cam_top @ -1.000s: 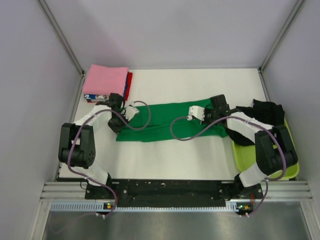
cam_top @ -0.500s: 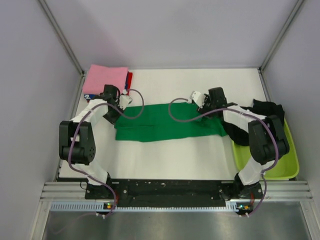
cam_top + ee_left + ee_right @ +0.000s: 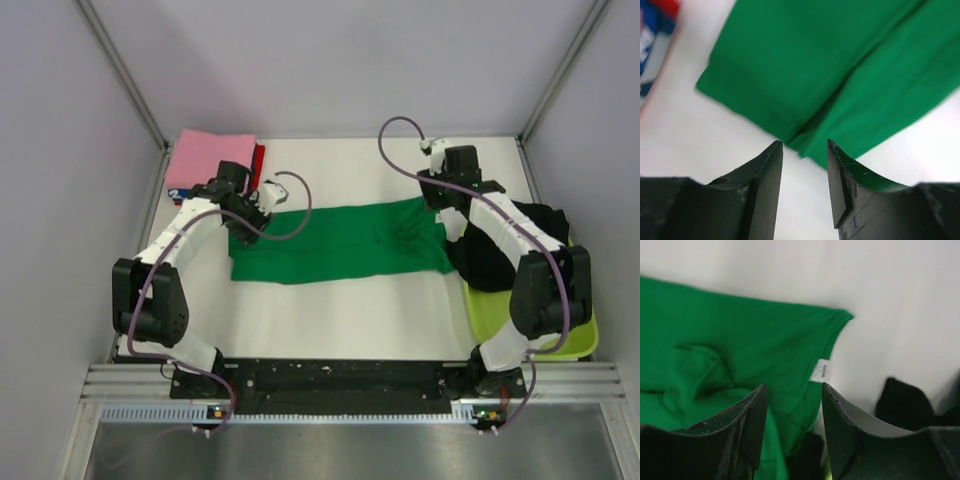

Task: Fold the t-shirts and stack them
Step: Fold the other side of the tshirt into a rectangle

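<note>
Where the green t-shirt lies flattened in a long band across the white table, everything else sits around it. Beyond its left end stands the folded pile, the pink t-shirt on top and the red t-shirt showing as an edge beside it. The left gripper hovers over that left end, jaws apart with nothing between them. The right gripper hangs above the far right corner, near the white label, jaws likewise parted and empty. Against the right end the black t-shirt lies crumpled, spilling over the lime tub.
</note>
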